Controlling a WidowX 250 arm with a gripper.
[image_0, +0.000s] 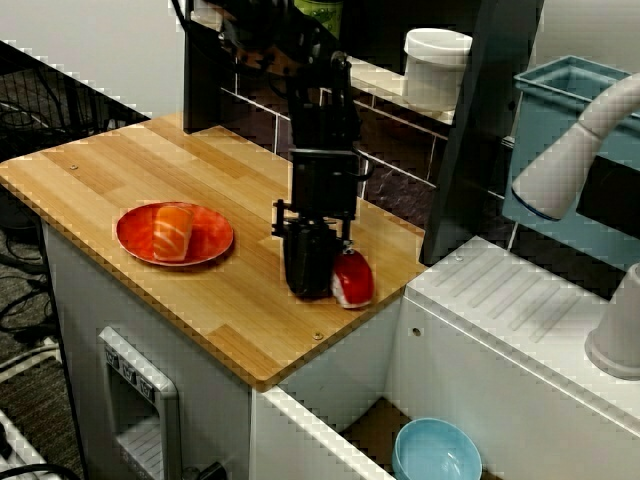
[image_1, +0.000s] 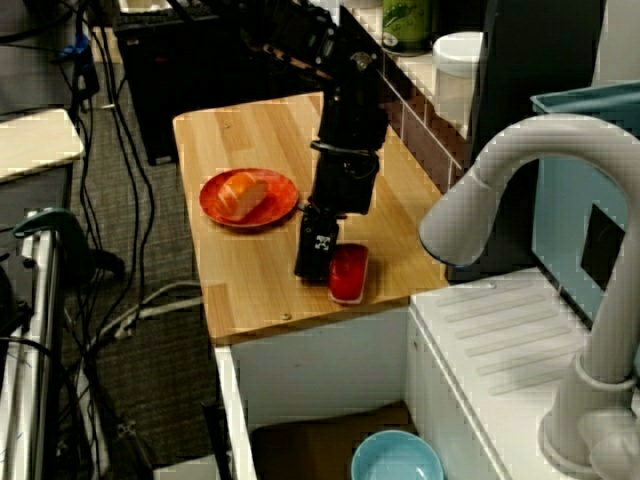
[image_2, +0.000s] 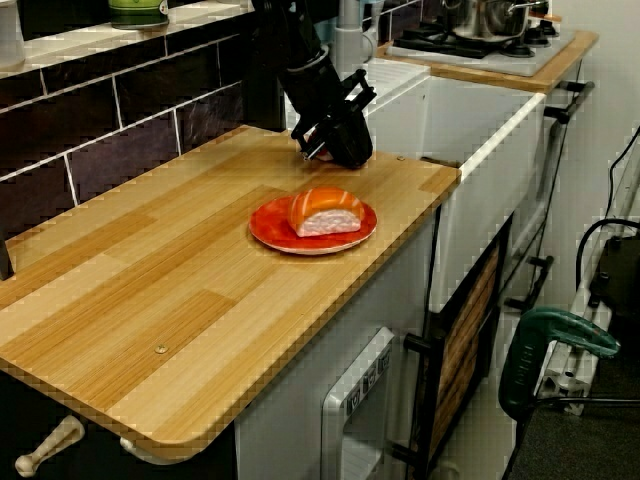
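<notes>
Your gripper (image_0: 310, 280) is down at the wooden counter (image_0: 150, 165), its black fingers pointing down at a tilt with the tips at or just above the boards. A red sushi piece (image_0: 352, 278), red on top with a white underside, lies right against the gripper's right side. It sits on the counter near the right edge, close to the white sink unit (image_0: 520, 320). In the view from above the sink, the red sushi piece (image_1: 347, 272) again appears pressed to the right of the gripper (image_1: 310, 268). None of the three views shows the gap between the fingers well. You cannot tell from them whether the fingers are spread, pinched together, or gripping the piece. In the low view along the counter, the gripper (image_2: 335, 152) hides nearly all of it.

Left of the gripper and well apart from it, an orange-red plate (image_0: 130, 235) rests on the counter. On the plate lies a salmon sushi piece (image_0: 172, 232). A light blue bowl (image_0: 437, 452) sits below the counter at the near right. A white lidded container (image_0: 436, 65) stands on the far ledge.
</notes>
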